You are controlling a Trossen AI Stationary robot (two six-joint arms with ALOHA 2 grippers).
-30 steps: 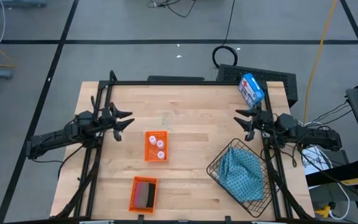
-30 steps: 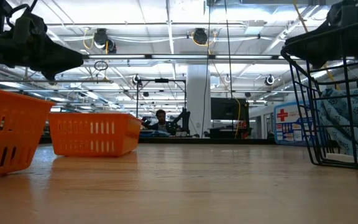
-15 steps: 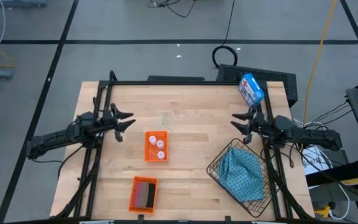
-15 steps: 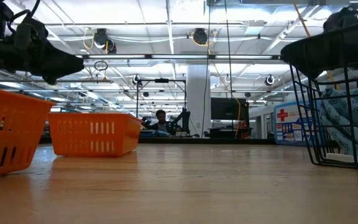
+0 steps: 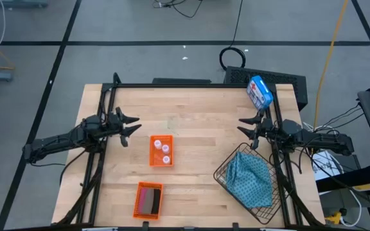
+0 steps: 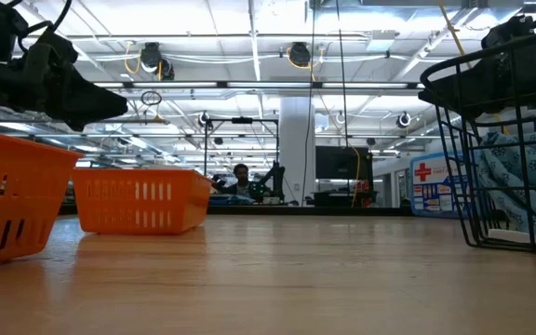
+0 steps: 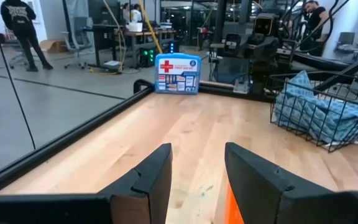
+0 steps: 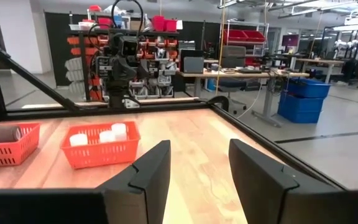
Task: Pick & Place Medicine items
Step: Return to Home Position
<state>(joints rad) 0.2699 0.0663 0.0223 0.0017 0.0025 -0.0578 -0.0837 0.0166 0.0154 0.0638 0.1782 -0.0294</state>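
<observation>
**Medicine sorted, arms due home**

The left gripper [image 5: 132,124], at mid-left of the high view, and the right gripper [image 5: 243,127], at mid-right, both hang above the table [image 5: 198,122]. Each has its fingers partly open with nothing between them. The three white vials [image 5: 166,149] sit in the orange basket [image 5: 151,151] at centre frame. The short cylinders [image 5: 150,200] lie in the second orange basket [image 5: 137,192] at lower centre. No medicine item but the first-aid kit shows loose on the wood, so I judge this the homing step. The next move likely calls only for folding each arm back, clear of the wire basket [image 5: 222,174] at lower right.
</observation>
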